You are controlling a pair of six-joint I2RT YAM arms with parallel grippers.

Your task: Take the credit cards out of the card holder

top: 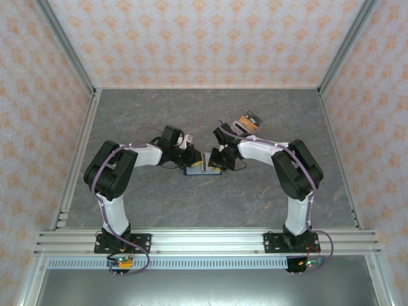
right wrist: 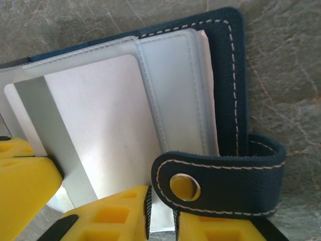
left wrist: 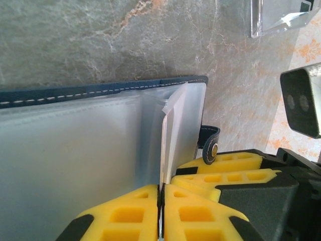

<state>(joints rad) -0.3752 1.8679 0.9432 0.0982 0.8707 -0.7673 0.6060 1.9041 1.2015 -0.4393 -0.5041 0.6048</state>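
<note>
Left arm (top: 143,155) and right arm (top: 261,150) reach inward; left jaws closed, right jaws seemingly too.

Grey table (top: 191,210), card holder (top: 199,170), credit cards (top: 249,122)

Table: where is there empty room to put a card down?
Bare table lies behind the left arm up to the back wall, between the arm bases in front, and right of the right arm. Crowded: the middle, where left gripper and right gripper clamp the card holder, and the clear plastic box with cards behind.
</note>
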